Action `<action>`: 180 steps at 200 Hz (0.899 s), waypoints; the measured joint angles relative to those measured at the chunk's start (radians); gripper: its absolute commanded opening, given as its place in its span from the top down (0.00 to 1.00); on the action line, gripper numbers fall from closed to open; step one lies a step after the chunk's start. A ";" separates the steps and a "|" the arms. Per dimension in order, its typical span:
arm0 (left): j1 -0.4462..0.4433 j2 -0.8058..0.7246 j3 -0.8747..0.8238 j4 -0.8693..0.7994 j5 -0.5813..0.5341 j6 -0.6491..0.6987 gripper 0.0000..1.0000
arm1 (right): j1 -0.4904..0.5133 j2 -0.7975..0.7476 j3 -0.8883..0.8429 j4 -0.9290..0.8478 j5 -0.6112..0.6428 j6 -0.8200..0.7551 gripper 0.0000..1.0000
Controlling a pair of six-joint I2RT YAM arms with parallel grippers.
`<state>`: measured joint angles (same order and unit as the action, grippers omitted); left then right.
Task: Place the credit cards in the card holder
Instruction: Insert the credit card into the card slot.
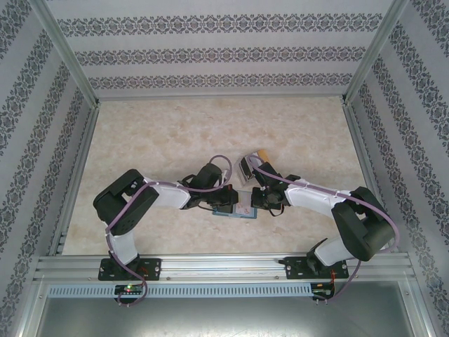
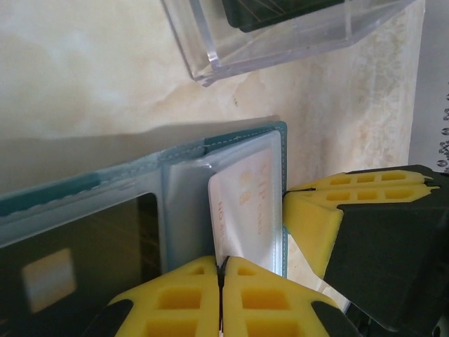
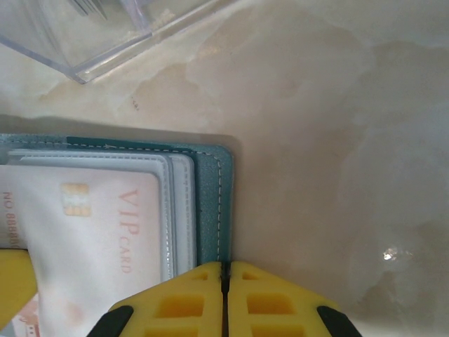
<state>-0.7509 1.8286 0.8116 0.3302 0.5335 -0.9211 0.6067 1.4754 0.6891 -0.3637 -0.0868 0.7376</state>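
Card holder: the teal-blue, soft folding card holder (image 1: 230, 210) lies open and flat on the pale marbled table (image 3: 337, 140), between the two wrists and near a clear plastic box (image 2: 280, 49)
Cards in place: a pale plastic credit card (image 3: 91, 232) printed "VIP card" sits under a clear sleeve on one half; a dark credit card (image 2: 84, 260) with a light chip sits under the sleeve on the other half
Box: something dark and flat lies inside it, probably another card
Left gripper (image 2: 221, 302): claw closed, yellow pads meeting on a thin seam at the edge of the pale credit card's sleeve; I cannot tell whether it nips the plastic
Right gripper (image 3: 226, 302): claw closed, tips at the holder's stitched outer edge just beside the pale credit card; pressing or pinching, I cannot tell
Step in hand: most likely seating the pale credit card fully while the holder is kept open
Doing it well: keep one claw bearing down on the cover so the soft holder cannot slide; push the card along the sleeve's own direction, low and flat, and stop once its edge is inside the stitching
Watch for: the cover folding shut once pressure lifts; the sleeve buckling if the push is angled; the two claws touching, since they work close together
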 measured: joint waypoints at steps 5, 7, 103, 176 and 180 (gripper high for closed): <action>-0.001 0.003 0.003 -0.004 0.000 0.002 0.88 | 0.000 0.000 0.000 0.000 0.000 0.000 0.97; -0.001 0.003 0.004 -0.006 -0.001 0.002 0.87 | 0.000 0.000 0.000 0.000 0.000 0.000 0.97; -0.023 -0.031 0.036 -0.124 -0.065 0.038 0.66 | 0.000 -0.001 0.000 -0.001 0.001 0.001 0.94; -0.023 -0.141 0.013 -0.252 -0.143 0.052 0.57 | 0.011 -0.014 0.000 -0.023 0.021 0.013 0.70; -0.023 -0.149 0.013 -0.259 -0.149 0.054 0.57 | 0.011 -0.019 0.000 -0.032 0.023 0.011 0.68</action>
<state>-0.7734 1.6794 0.8249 0.0711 0.3847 -0.8673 0.6182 1.4559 0.6888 -0.3954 -0.0635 0.7486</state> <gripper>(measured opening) 0.423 0.284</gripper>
